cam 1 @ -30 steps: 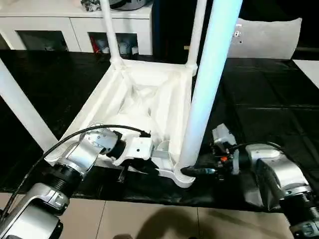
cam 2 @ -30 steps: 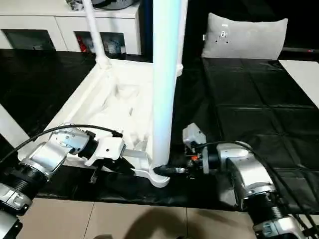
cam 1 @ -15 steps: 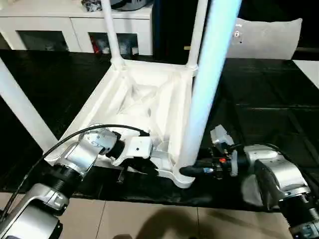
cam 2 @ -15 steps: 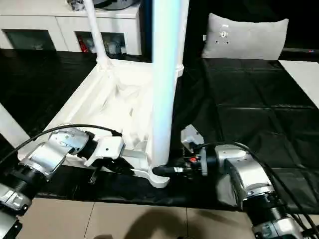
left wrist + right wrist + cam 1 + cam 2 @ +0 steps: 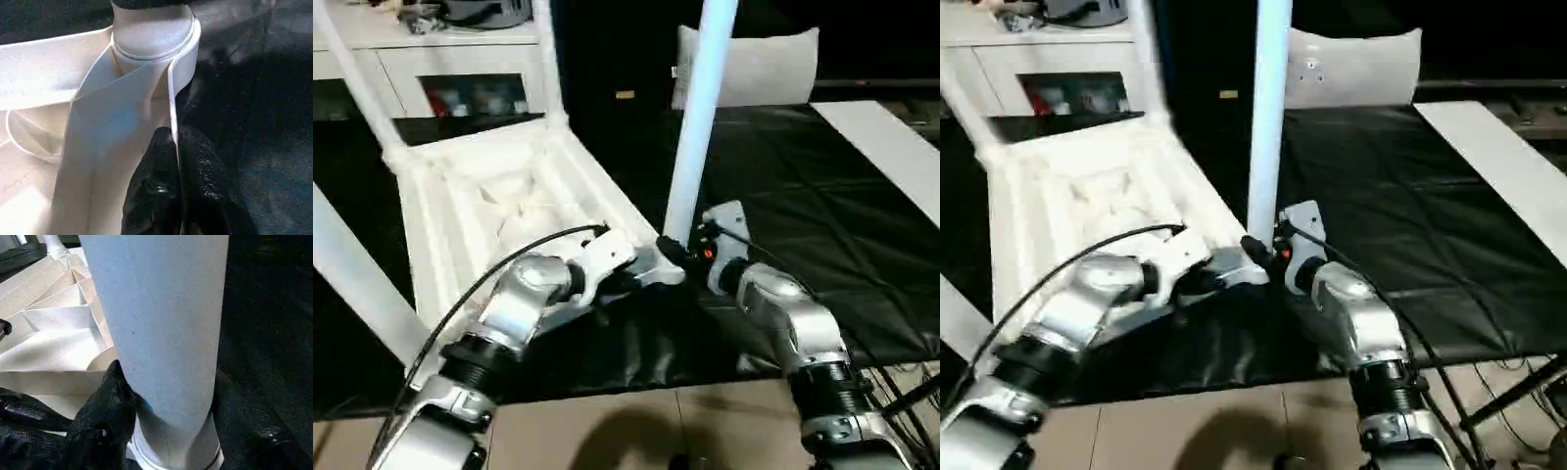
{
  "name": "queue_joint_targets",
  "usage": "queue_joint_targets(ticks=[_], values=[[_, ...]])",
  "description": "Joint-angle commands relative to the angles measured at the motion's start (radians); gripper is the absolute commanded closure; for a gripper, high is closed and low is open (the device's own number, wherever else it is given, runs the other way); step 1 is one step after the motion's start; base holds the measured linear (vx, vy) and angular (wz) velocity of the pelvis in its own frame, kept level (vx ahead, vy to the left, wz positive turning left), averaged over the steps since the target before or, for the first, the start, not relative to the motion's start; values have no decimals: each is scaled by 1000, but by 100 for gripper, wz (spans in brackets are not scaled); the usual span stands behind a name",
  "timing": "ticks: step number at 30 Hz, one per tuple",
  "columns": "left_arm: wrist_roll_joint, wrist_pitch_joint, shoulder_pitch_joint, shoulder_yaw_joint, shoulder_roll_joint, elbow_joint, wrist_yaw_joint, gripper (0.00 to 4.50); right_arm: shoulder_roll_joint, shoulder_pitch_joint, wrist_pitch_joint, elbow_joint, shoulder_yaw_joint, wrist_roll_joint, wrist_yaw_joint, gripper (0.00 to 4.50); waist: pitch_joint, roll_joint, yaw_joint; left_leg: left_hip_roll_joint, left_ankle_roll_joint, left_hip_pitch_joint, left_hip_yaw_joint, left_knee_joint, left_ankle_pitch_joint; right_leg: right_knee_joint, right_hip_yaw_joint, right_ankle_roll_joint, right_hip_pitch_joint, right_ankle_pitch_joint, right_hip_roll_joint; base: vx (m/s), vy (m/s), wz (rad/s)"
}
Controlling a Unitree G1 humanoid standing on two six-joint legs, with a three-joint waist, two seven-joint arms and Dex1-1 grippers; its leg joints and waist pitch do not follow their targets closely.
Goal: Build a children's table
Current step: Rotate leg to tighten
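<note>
Both grippers clamp the near corner of the upside-down children's table [image 5: 499, 196] on the black mat [image 5: 822, 225].

The table top lies underside up, ribs showing, with legs rising from its corner sockets. The left gripper [image 5: 176, 186] has its black fingers pinched together on the thin rim wall just beside the near corner socket [image 5: 154, 36]. The right gripper [image 5: 166, 431] closes its fingers around the base of the near leg [image 5: 697, 108], one finger [image 5: 105, 406] pressed to the leg's side where it enters the socket. This corner sits near the mat's front edge, with tiled floor [image 5: 636, 431] below. To the robot's right the mat lies open out to a white strip [image 5: 881, 137]; behind stand a white cabinet [image 5: 460, 69] and a pale cushion [image 5: 764, 64].
</note>
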Motion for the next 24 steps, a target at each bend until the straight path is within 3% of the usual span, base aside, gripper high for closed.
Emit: queue_joint_targets(ticks=[1, 2, 4, 7, 9, 14, 17, 19, 24], values=[[-21, -17, -12, -39, -41, -61, -15, 450, 37, -2, 7, -5, 61, 6, 22, 181, -60, 1, 8, -15, 59, -20, 21, -81, -297, -66, 40, -53, 70, -445, -42, 0, 0, 0], [-14, -20, -9, -41, -33, -62, -14, 450, 39, 5, 12, -20, 53, 21, 31, 174, -62, 2, 10, -14, 60, -20, 23, -80, -270, -61, 45, -67, 69, -420, -42, 0, 0, 0], [-7, -30, -2, -42, -8, -62, -20, 450, 23, 20, -2, -37, 48, 29, 49, 149, -64, -7, 21, -15, 67, -22, 29, -78, -189, -42, 65, -113, 63, -348, -36, 0, 0, 0], [-5, -50, 5, -46, 26, -59, -43, 450, -12, 38, -37, -42, 40, 30, 85, 128, -70, -5, 39, -17, 84, -25, 32, -75, -128, -29, 77, -127, 64, -332, -36, 0, 0, 0], [-4, -65, 6, -48, 44, -52, -61, 450, -42, 51, -56, -55, 37, 40, 136, 96, -73, -7, 50, -18, 95, -31, 34, -70, -65, -16, 83, -144, 66, -259, -33, 0, 0, 0], [12, -173, -12, -61, 104, 32, -118, 450, -168, 92, -71, -120, 51, 74, 325, 62, -68, -6, 68, -14, 102, -24, 39, -72, -99, -21, 85, -133, 61, -304, -30, 0, 0, 0], [6, -230, -25, -75, 144, 70, -181, 450, -238, 100, -83, -125, 54, 78, 410, 43, -62, -10, 70, -20, 87, -21, 40, -75, -169, -37, 82, -87, 59, -418, -28, 0, 0, 0], [5, -234, -27, -79, 150, 73, -191, 450, -248, 100, -86, -123, 55, 78, 423, 31, -62, -11, 70, -17, 83, -21, 38, -77, -172, -36, 83, -82, 58, -429, -30, 0, 0, 0], [-15, -379, -40, -120, 216, 97, -351, 450, -358, 76, -125, -76, 76, 77, 581, 4, -65, -16, 70, -17, 89, -23, 40, -74, -166, -35, 86, -91, 57, -426, -31, 0, 0, 0]])
